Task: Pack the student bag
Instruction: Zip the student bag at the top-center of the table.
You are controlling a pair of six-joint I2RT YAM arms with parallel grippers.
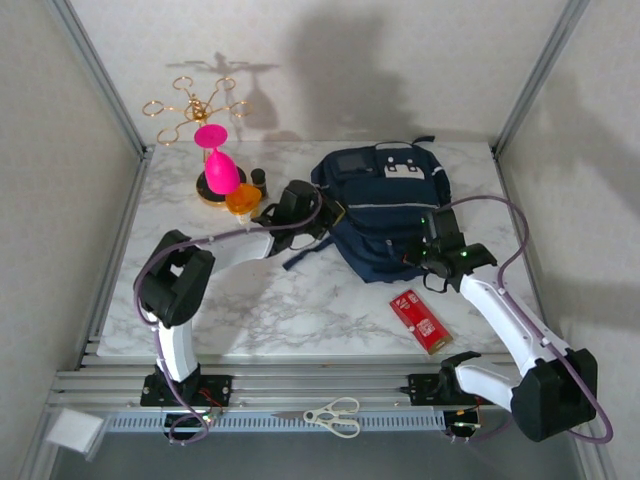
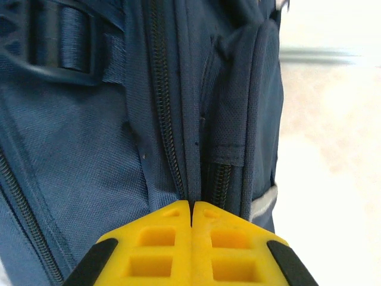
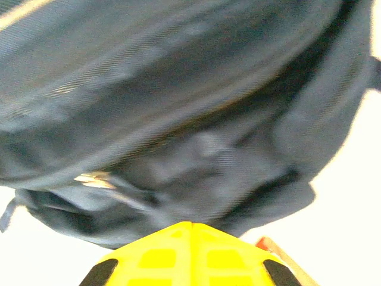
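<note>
As seen from above, the backpack [image 1: 385, 215] is laid flat at the back right of the marble table [image 1: 280, 310], with the left gripper [image 1: 335, 213] at its left edge and the right gripper [image 1: 418, 255] at its near right corner. On the left wrist, the left gripper [image 2: 191, 205] is pressed fully closed at a zip seam; whether fabric is pinched cannot be told. On the right wrist, blurred, the right gripper [image 3: 190, 225] is likewise closed, tips at the backpack's edge.

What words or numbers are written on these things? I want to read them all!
Red box: white printing, too small to read.
Backpack: the white patches are too small to show any words.
No other writing can be made out.
</note>
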